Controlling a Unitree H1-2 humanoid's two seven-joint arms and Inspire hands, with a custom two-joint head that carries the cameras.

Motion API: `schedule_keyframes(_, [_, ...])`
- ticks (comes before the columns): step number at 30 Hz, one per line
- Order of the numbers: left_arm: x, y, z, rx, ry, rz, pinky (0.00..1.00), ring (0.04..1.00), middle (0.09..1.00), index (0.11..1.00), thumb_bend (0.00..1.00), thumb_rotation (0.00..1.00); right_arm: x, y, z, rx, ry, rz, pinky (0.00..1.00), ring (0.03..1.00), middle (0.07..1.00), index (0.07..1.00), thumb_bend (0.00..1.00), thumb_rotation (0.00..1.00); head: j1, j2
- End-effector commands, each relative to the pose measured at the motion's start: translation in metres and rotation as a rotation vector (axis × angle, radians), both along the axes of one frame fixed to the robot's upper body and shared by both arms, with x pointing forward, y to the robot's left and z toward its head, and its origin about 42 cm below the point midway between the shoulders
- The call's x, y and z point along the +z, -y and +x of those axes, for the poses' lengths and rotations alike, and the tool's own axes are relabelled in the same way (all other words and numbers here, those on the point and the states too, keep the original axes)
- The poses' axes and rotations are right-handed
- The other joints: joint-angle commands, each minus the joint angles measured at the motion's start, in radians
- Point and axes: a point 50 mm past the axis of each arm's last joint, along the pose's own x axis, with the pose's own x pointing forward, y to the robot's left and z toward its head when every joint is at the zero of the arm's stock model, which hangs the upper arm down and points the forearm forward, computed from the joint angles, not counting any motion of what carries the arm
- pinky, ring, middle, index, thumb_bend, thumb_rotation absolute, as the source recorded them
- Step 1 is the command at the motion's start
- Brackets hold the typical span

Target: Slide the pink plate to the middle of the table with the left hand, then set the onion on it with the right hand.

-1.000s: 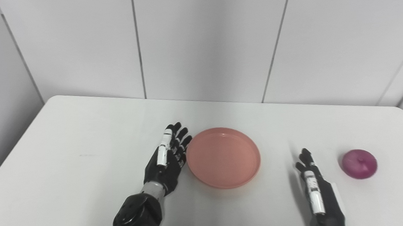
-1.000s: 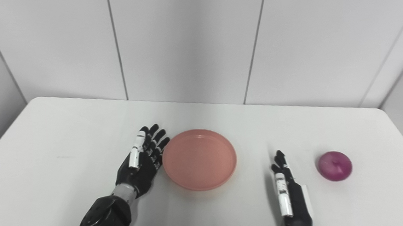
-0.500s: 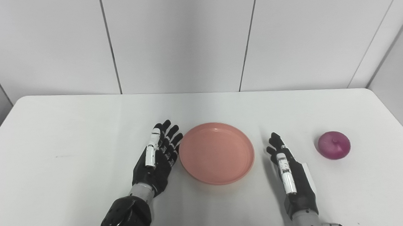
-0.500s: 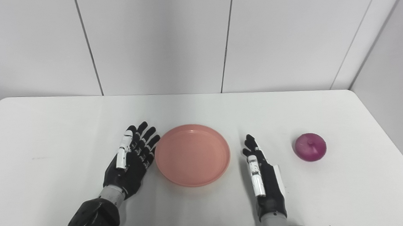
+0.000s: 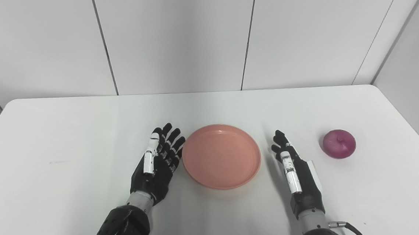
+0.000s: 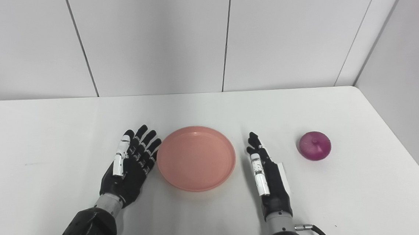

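Right hand (image 5: 297, 170): nearest item, black with white segments, entering from the lower right edge. Fingers (image 5: 279, 139) released, extended and held close together, pointing away from the robot; nothing held. It stands edge-on over the table (image 5: 49, 143), between plate and onion, apart from both.

Left hand (image 5: 157, 165): black with white segments, arm entering from the lower left. Fingers (image 5: 170, 138) released, straight and slightly fanned, grasping nothing. Its fingertips lie just beside the plate's left rim; contact cannot be told.

Pink plate (image 5: 221, 155): round, shallow, raised rim, nothing on it. It sits flat near the middle of the table, between the two hands.

Onion (image 5: 339, 143): purple-red, round, resting on the table to the right of the right hand, well apart from the plate.

Table: white, rounded far corners.

Wall (image 5: 174, 39): pale panels with vertical seams, behind the table's far edge.
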Motion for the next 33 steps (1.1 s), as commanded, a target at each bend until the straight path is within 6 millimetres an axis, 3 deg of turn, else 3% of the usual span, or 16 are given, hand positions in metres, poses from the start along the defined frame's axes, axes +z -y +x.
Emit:
schedule_keyframes(1, [-0.012, -0.003, -0.006, -0.004, -0.063, 0.012, 0.97, 0.97, 0.98, 0.978, 0.39, 1.0, 0.023, 0.002, 0.005, 0.001, 0.091, -0.014, 0.94, 0.924, 0.944, 0.945, 0.22, 1.0, -0.007, 0.0])
schedule_keyframes(7, [-0.013, -0.006, -0.006, -0.006, -0.064, 0.013, 0.97, 0.969, 0.979, 0.977, 0.39, 1.0, 0.044, 0.008, 0.007, -0.027, 0.145, -0.093, 0.91, 0.92, 0.937, 0.937, 0.23, 1.0, -0.04, -0.001])
schedule_keyframes(11, [-0.013, -0.009, -0.006, -0.009, -0.064, 0.01, 0.97, 0.971, 0.98, 0.979, 0.39, 1.0, 0.062, 0.013, 0.009, -0.066, 0.178, -0.13, 0.95, 0.961, 0.932, 0.918, 0.3, 1.0, -0.053, 0.001])
schedule_keyframes(15, [-0.013, -0.011, -0.006, -0.008, -0.067, 0.01, 0.96, 0.967, 0.977, 0.974, 0.39, 1.0, 0.076, 0.024, 0.013, -0.079, 0.222, -0.176, 0.9, 0.901, 0.916, 0.918, 0.29, 1.0, -0.076, 0.004])
schedule_keyframes(24, [-0.018, -0.022, -0.003, -0.015, -0.079, -0.002, 0.98, 0.981, 0.99, 0.991, 0.38, 1.0, 0.109, 0.051, 0.021, -0.085, 0.307, -0.296, 0.84, 0.886, 0.904, 0.909, 0.34, 1.0, -0.146, 0.0])
schedule_keyframes(31, [-0.022, -0.026, -0.003, -0.031, -0.075, -0.004, 0.98, 0.98, 0.99, 0.995, 0.38, 1.0, 0.129, 0.082, 0.031, -0.176, 0.346, -0.561, 0.8, 0.858, 0.873, 0.882, 0.51, 0.85, -0.173, -0.01])
schedule_keyframes(32, [-0.023, -0.027, -0.002, -0.036, -0.071, -0.006, 0.99, 0.986, 0.996, 0.998, 0.39, 1.0, 0.132, 0.087, 0.032, -0.193, 0.342, -0.583, 0.79, 0.858, 0.873, 0.879, 0.55, 0.8, -0.175, -0.011])
schedule_keyframes(33, [-0.024, -0.028, -0.002, -0.039, -0.069, -0.009, 1.0, 0.99, 0.999, 1.0, 0.38, 1.0, 0.136, 0.09, 0.032, -0.207, 0.334, -0.597, 0.78, 0.855, 0.873, 0.879, 0.63, 0.68, -0.188, -0.016])
